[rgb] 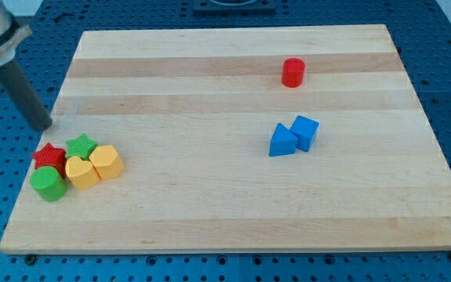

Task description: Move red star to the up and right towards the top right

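The red star [48,156] lies near the board's left edge in a tight cluster. A green star [81,146] touches it on the right, a green cylinder [48,185] sits just below it, and two yellow blocks [82,172] [106,162] lie to its lower right. My tip [44,126] is just off the board's left edge, a short way above the red star and apart from it.
A red cylinder [293,72] stands at the upper right. A blue triangular block [282,142] and a blue cube [305,131] touch each other right of centre. The wooden board [225,211] lies on a blue pegboard table.
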Tool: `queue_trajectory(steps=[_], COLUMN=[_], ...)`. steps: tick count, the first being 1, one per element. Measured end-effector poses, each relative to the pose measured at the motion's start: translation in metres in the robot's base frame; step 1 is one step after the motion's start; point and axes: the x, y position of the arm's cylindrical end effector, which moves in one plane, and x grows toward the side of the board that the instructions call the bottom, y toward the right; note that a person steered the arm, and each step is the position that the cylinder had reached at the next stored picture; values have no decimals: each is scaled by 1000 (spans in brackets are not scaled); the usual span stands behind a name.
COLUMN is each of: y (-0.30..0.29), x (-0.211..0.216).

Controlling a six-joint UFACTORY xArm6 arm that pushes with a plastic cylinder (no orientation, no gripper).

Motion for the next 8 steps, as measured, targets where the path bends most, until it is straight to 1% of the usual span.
queue_trajectory(steps=[1,2,4,5,8], y=[0,0,0,2,67], x=[37,42,77,79,58])
